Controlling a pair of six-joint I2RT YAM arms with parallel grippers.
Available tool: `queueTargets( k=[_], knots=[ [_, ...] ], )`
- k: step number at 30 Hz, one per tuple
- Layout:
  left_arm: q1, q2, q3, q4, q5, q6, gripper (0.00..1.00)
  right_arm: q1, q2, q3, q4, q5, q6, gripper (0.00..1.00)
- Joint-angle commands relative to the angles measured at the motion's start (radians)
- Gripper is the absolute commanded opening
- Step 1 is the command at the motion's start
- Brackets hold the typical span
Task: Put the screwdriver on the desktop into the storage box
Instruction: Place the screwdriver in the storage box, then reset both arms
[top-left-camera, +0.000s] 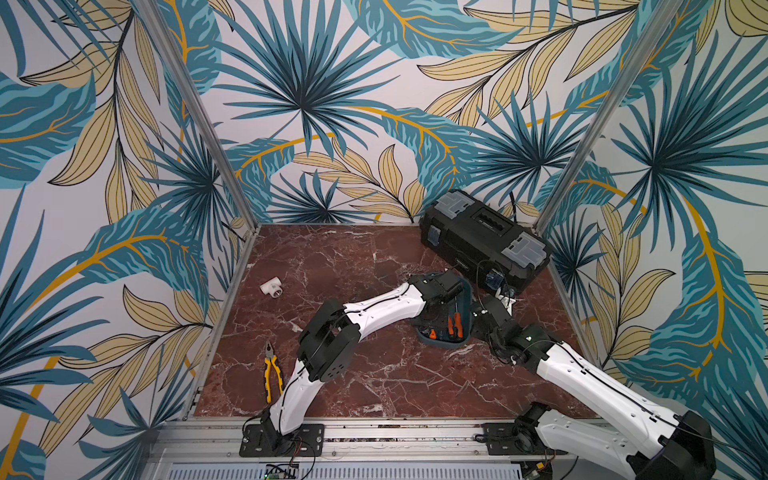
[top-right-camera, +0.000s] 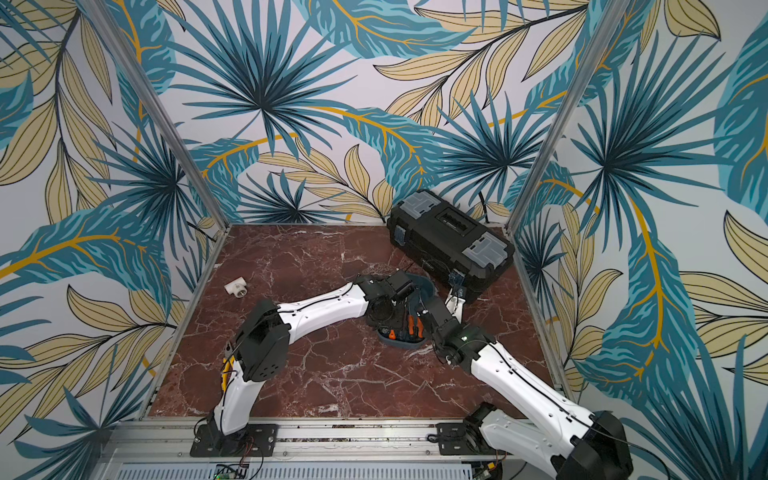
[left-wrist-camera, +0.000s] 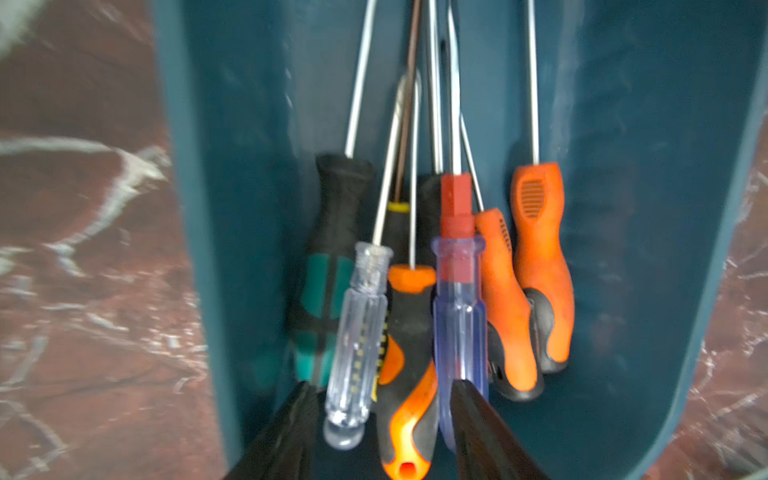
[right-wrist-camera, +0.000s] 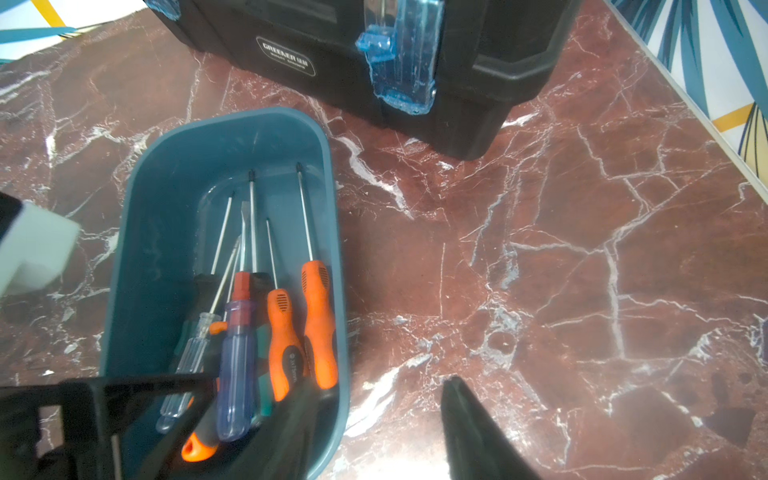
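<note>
The teal storage box (top-left-camera: 440, 341) (top-right-camera: 401, 341) stands on the marble desktop (top-left-camera: 374, 374), in front of the black toolbox. Several screwdrivers (top-left-camera: 453, 322) (left-wrist-camera: 540, 257) (right-wrist-camera: 318, 316) lie side by side in it, handles toward both wrists. My left gripper (left-wrist-camera: 381, 384) hangs low over the box (left-wrist-camera: 623, 208) and is open. A clear-handled screwdriver (left-wrist-camera: 357, 332) and an orange-and-black one (left-wrist-camera: 409, 374) lie loose between its fingers. My right gripper (right-wrist-camera: 380, 382) is open astride the box's near wall (right-wrist-camera: 343, 332), one finger inside, one over the marble. No screwdriver shows on the bare desktop.
The black toolbox (top-left-camera: 482, 237) (right-wrist-camera: 374, 50) with grey lid compartments stands shut at the back right, close behind the box. Yellow-handled pliers (top-left-camera: 272, 370) lie at the front left, by the left arm. A white pipe fitting (top-left-camera: 272, 286) (top-right-camera: 237, 287) rests near the left rail.
</note>
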Motion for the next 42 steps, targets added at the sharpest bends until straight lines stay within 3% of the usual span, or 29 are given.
queueTargets(
  k=[1, 5, 6, 8, 12, 15, 18, 24, 27, 30, 32, 34, 36, 38, 39, 41, 42],
  knots=[
    [-0.001, -0.15, 0.042, -0.013, -0.187, -0.017, 0.6, -0.009, -0.038, -0.023, -0.027, 0.046, -0.034, 0.63],
    [0.011, -0.349, -0.134, 0.13, -0.412, 0.011, 0.68, -0.092, -0.073, -0.001, -0.019, 0.069, -0.119, 0.8],
    [0.018, -0.412, -0.208, 0.194, -0.461, 0.044, 0.74, -0.139, -0.083, 0.003, -0.009, 0.067, -0.147, 0.85],
    [0.038, -0.539, -0.386, 0.378, -0.573, 0.115, 0.77, -0.267, -0.108, -0.008, 0.023, 0.034, -0.195, 0.95],
    [0.155, -0.73, -0.672, 0.594, -0.718, 0.217, 0.97, -0.534, -0.14, -0.1, 0.192, -0.067, -0.275, 0.96],
    [0.228, -0.807, -0.835, 0.728, -0.868, 0.395, 1.0, -0.545, -0.112, -0.166, 0.417, 0.012, -0.402, 0.97],
    [0.354, -0.88, -1.01, 0.917, -0.801, 0.587, 1.0, -0.545, -0.023, -0.239, 0.743, -0.006, -0.556, 0.97],
    [0.607, -0.907, -1.245, 1.176, -0.629, 0.729, 1.0, -0.541, 0.255, -0.293, 1.208, -0.092, -0.674, 0.97],
    [0.64, -0.865, -1.374, 1.448, -0.56, 0.836, 1.0, -0.514, 0.369, -0.361, 1.419, -0.122, -0.734, 0.95],
    [0.645, -0.789, -1.435, 1.614, -0.516, 0.895, 1.0, -0.481, 0.557, -0.473, 1.847, -0.242, -0.857, 1.0],
    [0.653, -0.769, -1.425, 1.631, -0.453, 0.923, 1.0, -0.467, 0.483, -0.402, 1.573, -0.164, -0.789, 1.0],
    [0.658, -0.719, -1.421, 1.702, -0.409, 0.963, 1.0, -0.499, 0.526, -0.386, 1.622, -0.173, -0.784, 1.0],
    [0.672, -0.637, -1.403, 1.769, -0.387, 0.989, 1.0, -0.529, 0.493, -0.373, 1.539, -0.19, -0.731, 1.0],
    [0.703, -0.636, -1.377, 1.722, -0.407, 0.936, 1.0, -0.536, 0.504, -0.38, 1.568, -0.196, -0.735, 1.0],
    [0.733, -0.66, -1.38, 1.684, -0.359, 0.897, 1.0, -0.536, 0.497, -0.377, 1.551, -0.197, -0.73, 0.99],
    [0.802, -0.654, -1.448, 1.782, -0.217, 0.857, 1.0, -0.537, 0.502, -0.377, 1.561, -0.197, -0.733, 0.99],
    [0.819, -0.61, -1.473, 1.875, -0.198, 0.851, 1.0, -0.537, 0.498, -0.377, 1.555, -0.197, -0.732, 1.0]
  ],
)
